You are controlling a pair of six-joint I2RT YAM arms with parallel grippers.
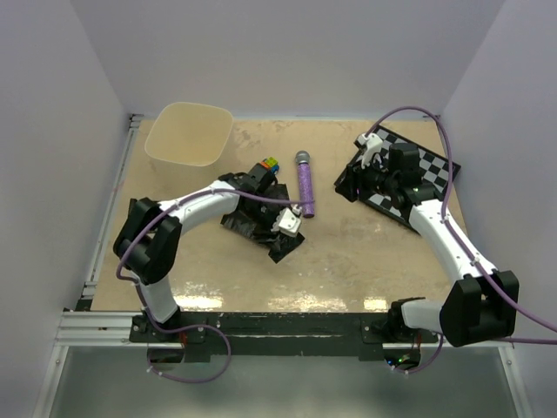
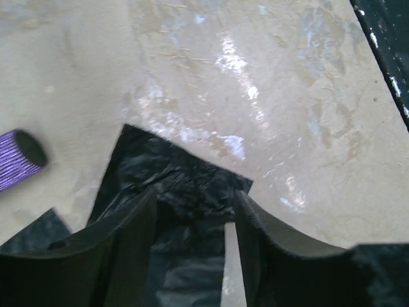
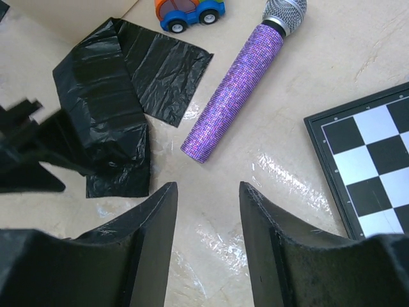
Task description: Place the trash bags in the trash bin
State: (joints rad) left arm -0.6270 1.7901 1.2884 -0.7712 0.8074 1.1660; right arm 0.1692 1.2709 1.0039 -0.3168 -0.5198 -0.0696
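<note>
Plain pale walls (image 1: 287,52) rise well beyond the left pincer (image 1: 287,228) and to both its sides. Under it lies a glossy beige table (image 1: 365,252), scuffed, with glare patches just ahead. Behind it, an aluminium rail (image 1: 287,326) edges the table.

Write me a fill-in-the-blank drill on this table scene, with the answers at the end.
1. The trash bags lie on the ____, outside the trash bin.
2. The left gripper, fingers apart, hangs just over the ____.
3. The microphone has a glittery ____ handle.
4. The right gripper is open and holds ____.

Missing words: table; trash bags; purple; nothing.
</note>
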